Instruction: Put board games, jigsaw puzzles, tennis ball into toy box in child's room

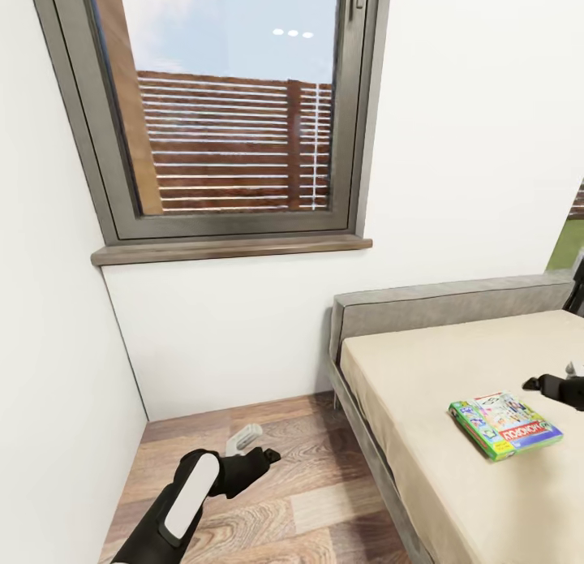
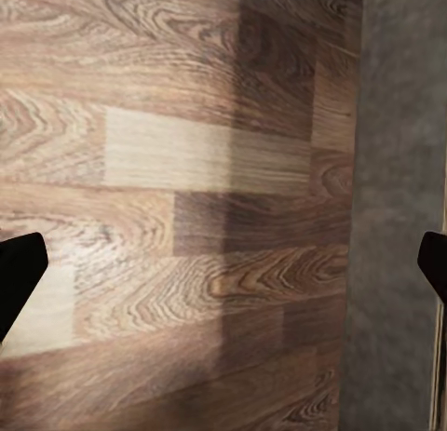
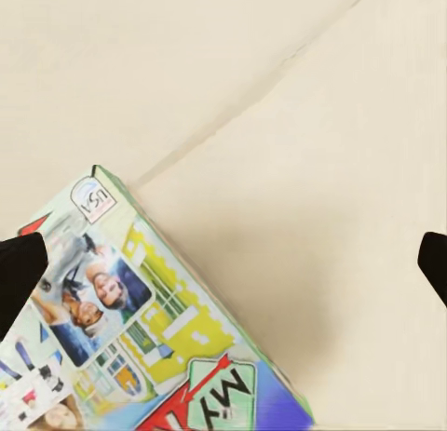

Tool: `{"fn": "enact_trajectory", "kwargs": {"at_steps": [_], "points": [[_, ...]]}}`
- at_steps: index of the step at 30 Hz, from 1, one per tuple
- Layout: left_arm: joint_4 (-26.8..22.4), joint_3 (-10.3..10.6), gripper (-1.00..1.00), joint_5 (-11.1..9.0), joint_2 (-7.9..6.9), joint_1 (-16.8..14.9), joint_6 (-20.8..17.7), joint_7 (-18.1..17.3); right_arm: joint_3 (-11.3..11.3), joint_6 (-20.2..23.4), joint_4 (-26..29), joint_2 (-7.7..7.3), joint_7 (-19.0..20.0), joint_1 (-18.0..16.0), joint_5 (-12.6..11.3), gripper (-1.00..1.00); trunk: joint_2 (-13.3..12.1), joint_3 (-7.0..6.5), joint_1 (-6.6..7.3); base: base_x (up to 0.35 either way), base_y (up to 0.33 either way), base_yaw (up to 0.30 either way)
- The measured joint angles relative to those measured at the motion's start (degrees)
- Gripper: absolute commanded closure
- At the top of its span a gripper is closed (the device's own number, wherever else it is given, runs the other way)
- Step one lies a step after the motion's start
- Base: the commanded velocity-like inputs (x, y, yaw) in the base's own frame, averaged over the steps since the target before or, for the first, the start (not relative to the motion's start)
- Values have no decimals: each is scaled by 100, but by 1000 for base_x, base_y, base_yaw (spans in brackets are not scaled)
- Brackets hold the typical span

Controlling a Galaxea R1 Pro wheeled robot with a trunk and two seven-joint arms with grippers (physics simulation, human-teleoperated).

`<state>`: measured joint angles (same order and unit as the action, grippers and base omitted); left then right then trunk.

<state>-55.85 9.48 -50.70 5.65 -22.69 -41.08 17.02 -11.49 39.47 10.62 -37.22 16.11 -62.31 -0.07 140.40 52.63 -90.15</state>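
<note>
A colourful board game box with a green edge lies flat on the beige bed, near its left side in the head view. My right gripper hovers just beyond the box, open, with nothing between its fingers. In the right wrist view the box lies below and beside the open right gripper, over bare mattress. My left gripper hangs open over the wooden floor beside the bed frame. The table and toy box are out of view.
A grey headboard stands against the white wall under a large window with a wooden sill. A side wall closes in at the left. A strip of wooden floor runs between that wall and the bed.
</note>
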Motion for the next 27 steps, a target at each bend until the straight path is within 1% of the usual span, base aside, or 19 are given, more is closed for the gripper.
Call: {"fn": "enact_trajectory", "kwargs": {"at_steps": [2, 3, 5, 6, 12, 13, 15, 17, 19, 20, 27], "points": [[-4, -3, -100, -1, -4, 2, 0, 3, -11, 62, 1, 2, -154, -6, -36, -100, 0, 4, 0, 0, 0, -1], [-8, -5, -100, -3, -5, 2, -5, 4, -19, 103, 2, 4, -248, -9, -92, -100, 0, 6, 0, 0, 0, 0], [-44, -3, -100, -8, 3, 2, -18, 19, -26, 132, 3, 5, -308, -17, -174, -100, 0, 10, 0, 0, 0, 0], [-65, 0, -100, -10, 9, 3, -24, 32, -31, 149, 3, 2, -331, -27, -263, -100, 0, 11, 0, 0, 0, 0], [-100, 4, -100, -8, 10, 2, -42, 54, -42, 181, 4, -20, -329, -43, -494, -100, 239, 126, -131, 0, 0, 0], [-104, 4, -100, -9, 12, 2, -46, 57, -42, 188, 4, -23, -247, -43, -533, -100, 279, 144, -153, 0, 0, 0], [-108, 5, -100, -10, 15, 3, -54, 60, -39, 208, 5, -26, 164, -42, -573, -100, 283, 189, -159, 0, 0, 0], [-110, 5, -100, -10, 15, 4, -55, 60, -37, 235, 5, -28, 363, -42, -579, -100, 286, 234, -164, 0, 0, 0], [-113, 5, -100, -10, 14, 3, -57, 56, -35, 367, 7, -41, 583, -42, -597, -100, 288, 278, -170, 0, 0, 0], [-114, 5, -100, -10, 13, 3, -58, 50, -35, 406, 8, -44, 618, -42, -600, -100, 290, 300, -172, 0, 0, 0], [-120, 9, -100, -12, 8, 4, -58, 25, -48, 576, 14, -59, 733, -41, -615, -100, 290, 301, -172, 0, 0, 0]]}}
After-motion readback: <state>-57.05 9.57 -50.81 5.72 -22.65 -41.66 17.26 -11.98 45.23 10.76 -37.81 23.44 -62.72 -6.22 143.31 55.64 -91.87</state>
